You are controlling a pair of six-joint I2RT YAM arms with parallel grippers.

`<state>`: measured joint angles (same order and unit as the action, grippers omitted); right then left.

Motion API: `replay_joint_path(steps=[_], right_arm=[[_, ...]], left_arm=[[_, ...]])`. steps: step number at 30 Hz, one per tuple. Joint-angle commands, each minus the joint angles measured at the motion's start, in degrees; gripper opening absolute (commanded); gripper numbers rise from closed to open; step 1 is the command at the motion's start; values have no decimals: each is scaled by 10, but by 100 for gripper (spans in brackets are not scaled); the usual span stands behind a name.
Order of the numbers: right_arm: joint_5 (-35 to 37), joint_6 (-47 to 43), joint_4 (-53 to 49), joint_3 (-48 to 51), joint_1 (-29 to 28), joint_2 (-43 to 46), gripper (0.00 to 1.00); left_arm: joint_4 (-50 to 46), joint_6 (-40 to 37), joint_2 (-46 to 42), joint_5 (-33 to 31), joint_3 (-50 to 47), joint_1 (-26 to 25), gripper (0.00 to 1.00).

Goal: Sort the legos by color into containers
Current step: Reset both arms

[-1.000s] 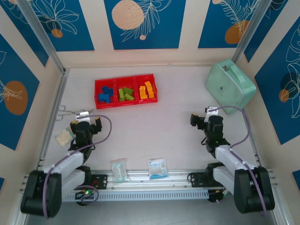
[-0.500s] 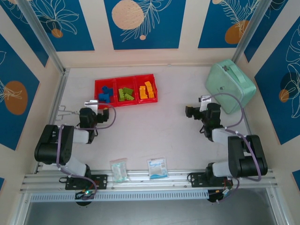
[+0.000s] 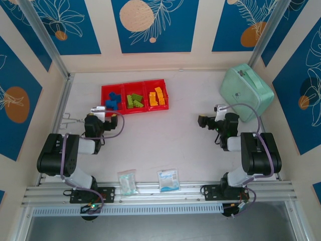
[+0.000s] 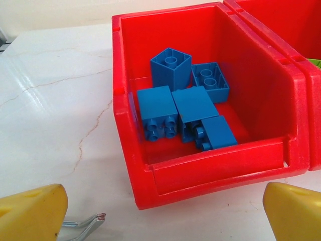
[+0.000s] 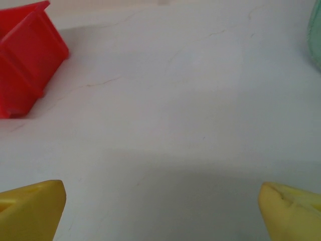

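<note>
Sorted by colour: the small chunky blue plastic bricks (image 4: 185, 108) lie in the left bin of the long red plastic tray of three joined bins (image 3: 135, 111). The green plastic bricks (image 3: 134, 100) sit in the middle bin and the orange-yellow plastic bricks (image 3: 157, 96) in the right one. Each colour has its own compartment, so, as I judge it, the job looks finished. My left gripper (image 4: 163, 213) hovers low over the pale marbled desk (image 3: 165, 140) just in front of the tray's left bin, jaws spread wide and holding nothing. My right gripper (image 5: 160, 211), equally wide apart and empty, faces the back of the desk from well off the tray's right end, between the tray and the mint green rounded zip case (image 3: 247, 93). Both arms are folded low, elbows tucked back toward their bases, forearms roughly level.
</note>
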<state>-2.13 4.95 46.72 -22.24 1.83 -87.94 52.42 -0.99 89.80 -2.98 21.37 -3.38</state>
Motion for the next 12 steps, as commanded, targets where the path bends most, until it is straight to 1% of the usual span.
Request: replay_joint_path(steps=[1, 4, 7, 12], right_arm=[[64, -3, 6, -13, -25, 7, 99], [78, -5, 6, -11, -31, 8, 99], [54, 3, -9, -19, -18, 6, 99], [55, 3, -8, -18, -18, 7, 99]], left_arm=[[25, -9, -1, 9, -4, 4, 99], [25, -9, -1, 9, -4, 4, 99], [25, -9, -1, 9, -4, 4, 99], [24, -9, -1, 10, -3, 4, 100]])
